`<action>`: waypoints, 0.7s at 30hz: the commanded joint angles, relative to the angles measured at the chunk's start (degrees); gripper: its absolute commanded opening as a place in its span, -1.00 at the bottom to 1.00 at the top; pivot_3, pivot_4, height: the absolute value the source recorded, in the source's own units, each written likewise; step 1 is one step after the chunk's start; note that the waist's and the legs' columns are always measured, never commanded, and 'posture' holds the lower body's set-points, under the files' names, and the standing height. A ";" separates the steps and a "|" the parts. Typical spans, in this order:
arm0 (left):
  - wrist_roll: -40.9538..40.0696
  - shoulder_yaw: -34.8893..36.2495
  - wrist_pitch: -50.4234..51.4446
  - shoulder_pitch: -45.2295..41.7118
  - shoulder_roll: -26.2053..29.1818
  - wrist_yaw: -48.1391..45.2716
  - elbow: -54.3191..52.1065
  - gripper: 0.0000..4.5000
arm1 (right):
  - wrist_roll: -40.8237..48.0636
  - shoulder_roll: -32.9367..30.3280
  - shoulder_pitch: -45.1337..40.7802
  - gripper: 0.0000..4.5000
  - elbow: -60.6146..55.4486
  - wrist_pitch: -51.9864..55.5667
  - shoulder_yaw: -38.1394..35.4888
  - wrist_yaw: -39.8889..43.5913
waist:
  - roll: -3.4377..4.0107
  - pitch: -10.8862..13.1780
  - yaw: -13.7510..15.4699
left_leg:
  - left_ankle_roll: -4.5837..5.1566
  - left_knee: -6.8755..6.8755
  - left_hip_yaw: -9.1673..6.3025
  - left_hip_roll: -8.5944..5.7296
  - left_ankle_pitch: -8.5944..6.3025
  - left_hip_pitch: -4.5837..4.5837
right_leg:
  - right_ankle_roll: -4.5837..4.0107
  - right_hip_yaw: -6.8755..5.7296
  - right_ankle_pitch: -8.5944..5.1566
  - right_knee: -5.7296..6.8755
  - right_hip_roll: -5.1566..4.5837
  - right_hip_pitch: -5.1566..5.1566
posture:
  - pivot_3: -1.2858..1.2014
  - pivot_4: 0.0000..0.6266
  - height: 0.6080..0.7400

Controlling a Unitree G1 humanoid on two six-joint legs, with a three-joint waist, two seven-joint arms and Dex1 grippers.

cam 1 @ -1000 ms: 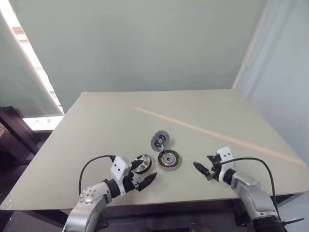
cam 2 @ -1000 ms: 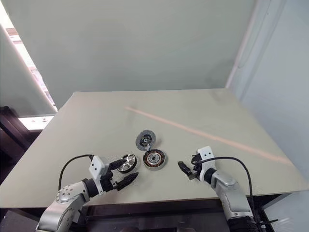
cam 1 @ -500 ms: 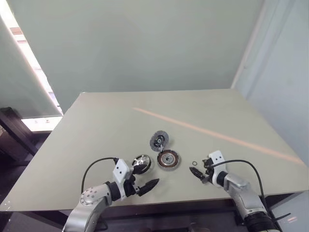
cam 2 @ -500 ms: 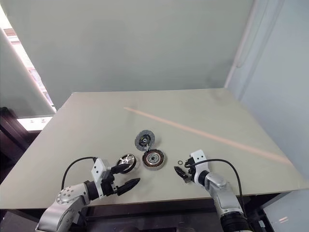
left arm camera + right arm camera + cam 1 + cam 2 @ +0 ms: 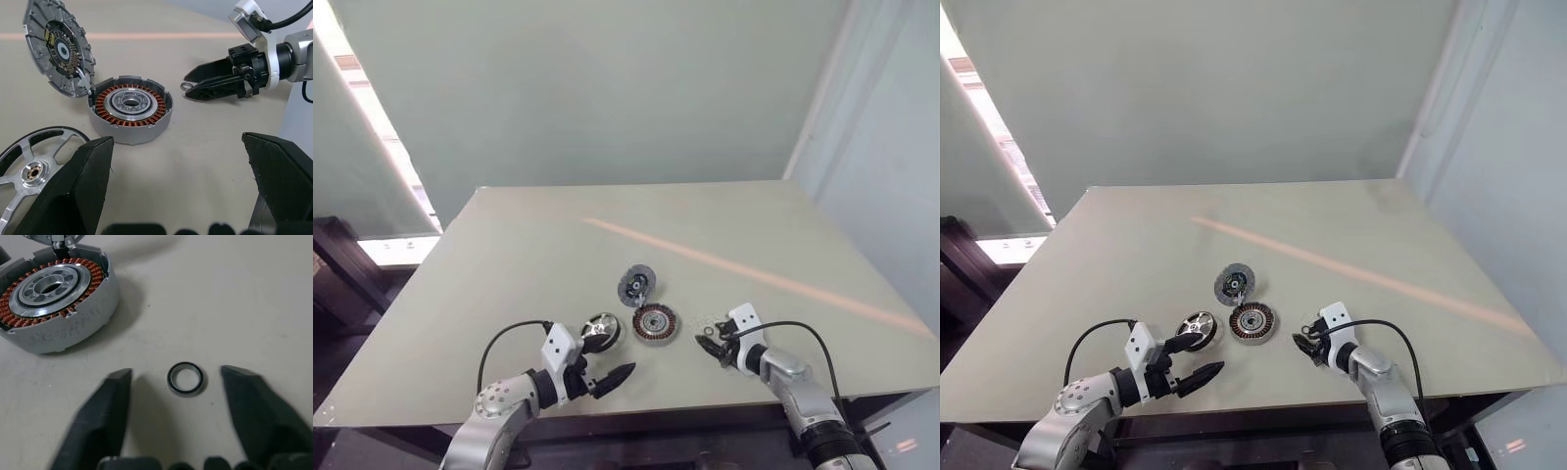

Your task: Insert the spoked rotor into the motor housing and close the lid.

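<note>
The spoked rotor (image 5: 30,169) is a shiny silver wheel, thin spokes running out from a little brass-looking hub with dark gaps between them. It's lying flat on the tabletop (image 5: 529,255) near the front edge, just left of the motor housing (image 5: 655,322). The housing is a short grey cup with a ring of copper windings around a silver centre. The lid (image 5: 57,46) stands tilted up at the housing's far edge, touching it, with its ribbed inside and a small circuit bit facing out.

The left gripper (image 5: 607,358) sits low by the rotor with its black fingers (image 5: 618,374) wide apart, one near the rotor's rim, holding nothing. The right gripper (image 5: 173,374) is down at the tabletop on the housing's other side, fingers (image 5: 110,404) partly spread either side of a tiny metal ring (image 5: 185,379), not pinching it from what I can see.

The tabletop is a plain pale greenish-grey board with a faint orange stripe (image 5: 754,274) running diagonally across it. Behind it is a flat grey-green wall (image 5: 607,88), with a bright strip of window (image 5: 372,127) on the left.
</note>
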 commanded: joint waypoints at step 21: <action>-0.07 1.72 -3.78 -1.65 -0.88 1.24 1.94 1.00 | 2.01 2.43 -3.58 -0.65 -14.81 9.06 -0.12 -2.86 | 0.04 0.01 0.00 | 0.00 0.00 0.00 0.03 0.00 -0.03 | 0.00 0.04 0.00 0.03 0.06 -0.06 | 0.03 -1.00 1.00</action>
